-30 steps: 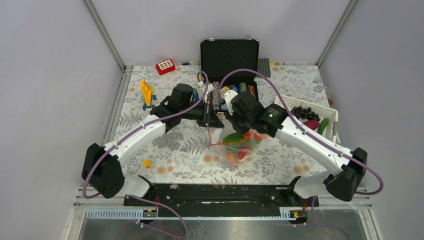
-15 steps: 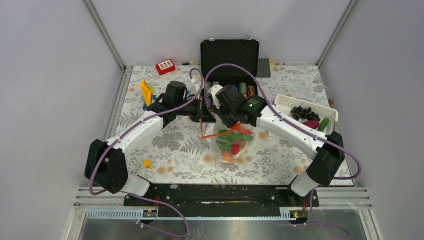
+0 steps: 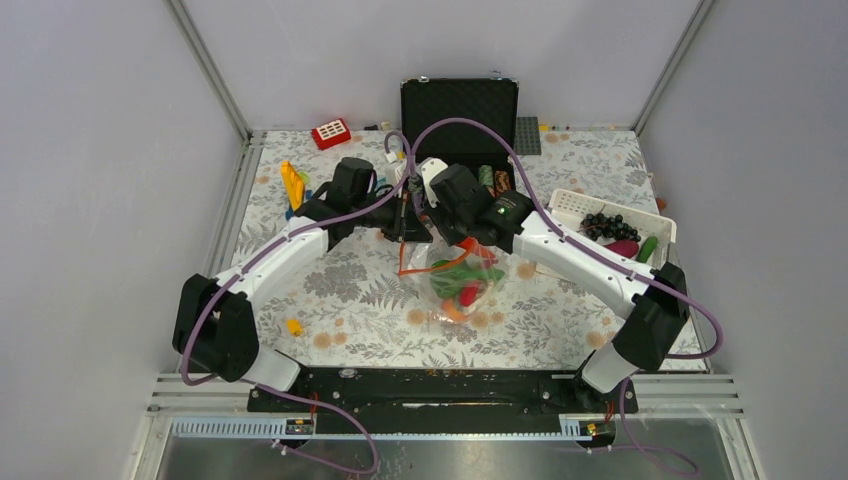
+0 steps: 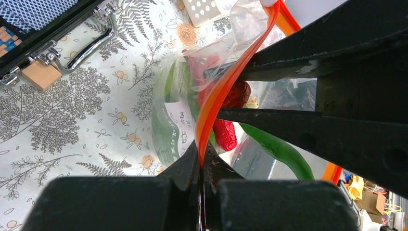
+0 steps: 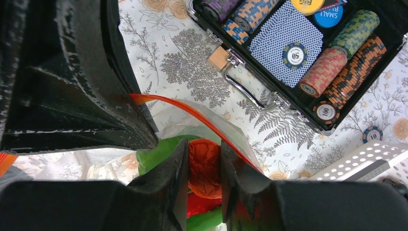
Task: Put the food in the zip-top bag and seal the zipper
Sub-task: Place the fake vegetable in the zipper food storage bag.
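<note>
Bright, even light with soft shadows; close black jaws blur in wrist views

1. Clear floppy plastic zip-top bag [image 3: 492, 292]: crumpled, sitting about mid-table, mouth end raised and pointing roughly 11 o'clock.
2. Thin orange-red zipper strip [image 4: 216, 98]: bowed along that mouth edge.
3. Small plastic toy food [image 3: 468, 280]: green, red and orange bits bunched inside the bag.

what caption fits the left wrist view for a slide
Left gripper pinches the orange-red zipper of the clear zip-top bag, toy food inside.
</note>
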{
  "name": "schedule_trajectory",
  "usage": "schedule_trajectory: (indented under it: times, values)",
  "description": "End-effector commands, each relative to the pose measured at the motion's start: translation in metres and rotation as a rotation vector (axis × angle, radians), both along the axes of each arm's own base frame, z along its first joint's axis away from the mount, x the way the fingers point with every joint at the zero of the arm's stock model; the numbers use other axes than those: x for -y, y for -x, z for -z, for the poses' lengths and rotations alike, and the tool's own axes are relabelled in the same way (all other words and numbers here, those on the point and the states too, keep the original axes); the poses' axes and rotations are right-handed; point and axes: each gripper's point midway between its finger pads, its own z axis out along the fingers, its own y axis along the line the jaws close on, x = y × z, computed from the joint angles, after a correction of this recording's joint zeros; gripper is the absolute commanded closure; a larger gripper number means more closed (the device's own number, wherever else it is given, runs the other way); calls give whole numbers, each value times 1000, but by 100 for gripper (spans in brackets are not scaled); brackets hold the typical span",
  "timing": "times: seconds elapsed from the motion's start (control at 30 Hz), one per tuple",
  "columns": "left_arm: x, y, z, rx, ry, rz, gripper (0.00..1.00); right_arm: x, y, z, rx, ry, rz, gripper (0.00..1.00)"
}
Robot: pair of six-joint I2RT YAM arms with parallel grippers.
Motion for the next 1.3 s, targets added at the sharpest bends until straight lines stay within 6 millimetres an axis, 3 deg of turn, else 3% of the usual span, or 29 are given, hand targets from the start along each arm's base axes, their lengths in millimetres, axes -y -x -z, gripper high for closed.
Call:
schedule_trajectory:
  times: [0.0,0.2,0.27,0.53,0.7,1.0,1.27]
  values:
    - [7,-8,-27,96,52,50,100,6,-4,-2,23,30,29,80]
    - [8,-6,-28,92,64,62,100,4,-5,-3,25,31,7,36]
    - [8,-5,-28,94,67,62,100,1,-2,-5,19,19,-10,28]
    - [9,-3,-32,113,97,75,100,-4,4,-23,54,-55,-59,19]
    - [10,-4,-29,112,92,76,100,-9,11,-45,113,-155,-114,1]
    - [12,-9,-26,126,90,89,100,-7,14,-89,204,-258,-114,0]
    - [14,-13,-18,111,77,99,100,10,7,-126,342,-380,2,0]
